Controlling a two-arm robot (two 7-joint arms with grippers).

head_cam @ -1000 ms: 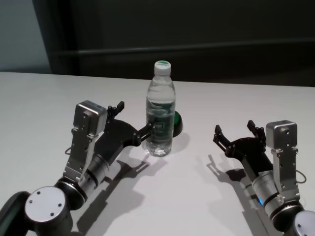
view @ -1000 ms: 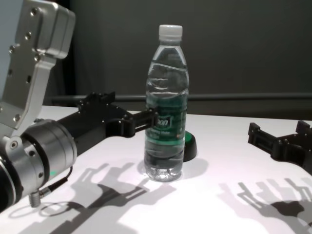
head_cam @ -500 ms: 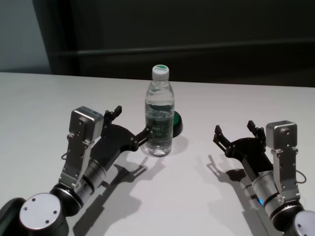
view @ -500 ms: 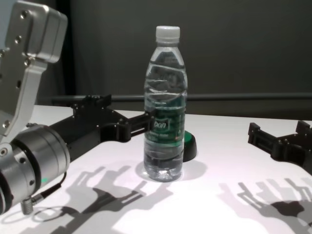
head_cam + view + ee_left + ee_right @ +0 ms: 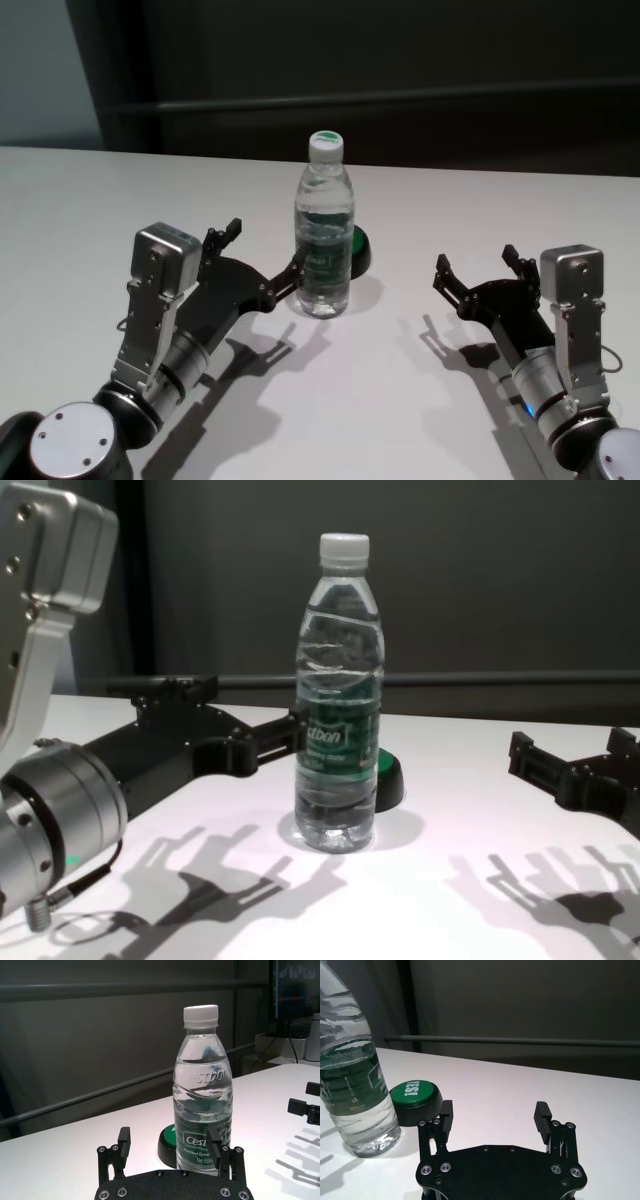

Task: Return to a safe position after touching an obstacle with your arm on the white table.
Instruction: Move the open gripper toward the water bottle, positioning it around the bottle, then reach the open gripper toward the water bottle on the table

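Note:
The obstacle, a tall clear water bottle (image 5: 323, 240) with a white cap and dark green label, stands upright mid-way across the white table (image 5: 90, 200). My left gripper (image 5: 264, 250) is open just left of it. One fingertip (image 5: 296, 730) sits at the bottle's (image 5: 338, 710) side, and I cannot tell whether it touches. In the left wrist view the bottle (image 5: 202, 1085) rises just beyond that finger of my left gripper (image 5: 170, 1144). My right gripper (image 5: 478, 262) rests open and empty on the right, well apart from the bottle (image 5: 352, 1080).
A low black disc with a green top (image 5: 415, 1096) sits right behind the bottle, on its right. A dark rail and wall run behind the table's far edge. Bare tabletop (image 5: 470, 900) lies between the two arms and in front of the bottle.
My left arm has drawn back and to the left, away from the bottle. The bottle shifted slightly left early on, then stayed upright. The right arm has not moved.

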